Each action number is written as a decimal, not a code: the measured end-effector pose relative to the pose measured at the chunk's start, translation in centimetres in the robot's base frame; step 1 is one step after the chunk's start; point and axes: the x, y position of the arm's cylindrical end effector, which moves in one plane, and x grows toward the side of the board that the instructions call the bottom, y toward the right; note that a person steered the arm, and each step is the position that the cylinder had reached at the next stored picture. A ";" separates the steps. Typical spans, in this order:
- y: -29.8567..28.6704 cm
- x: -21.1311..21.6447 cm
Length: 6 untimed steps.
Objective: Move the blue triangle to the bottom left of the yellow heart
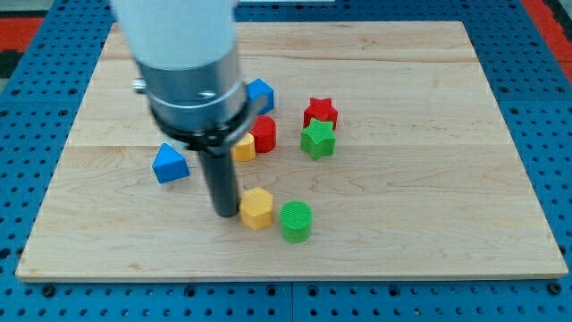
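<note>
Pushing the blue triangle (169, 165) well at this point called for getting the rod behind it on the proper side before any contact was made, or so the layout suggested. The yellow heart (244, 148) was most likely the yellow piece half hidden behind the arm's housing, touching the red block (264, 134) on its right; its shape could not be fully made out. The triangle lay to the left of that piece and slightly nearer, apart from it, so it was already roughly on the wanted side. Judged from this, only a short nudge rightward and a little nearer was left, and a long shove risked driving the triangle into the heart.

The arm carried no fingers to open or close; it ended in a bare rod, holding nothing. The tip (224, 214) rested on the wooden board (447, 233), just left of the yellow hexagon (256, 208) and seemingly almost touching it, with the green cylinder (296, 221) further right. The triangle sat to the left of the tip and farther away, clearly apart from it.

A careful approach would probably swing the tip around the triangle's far left side, keeping clear of the hexagon. The blue cube (260, 93), red star (321, 112) and green star (317, 139) stood farther off to the right and seemed unlikely to interfere.
</note>
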 end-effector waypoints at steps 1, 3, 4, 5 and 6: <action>-10.8 -0.1; -19.8 -4.9; -14.1 -5.7; -9.6 -6.0; -11.0 -7.8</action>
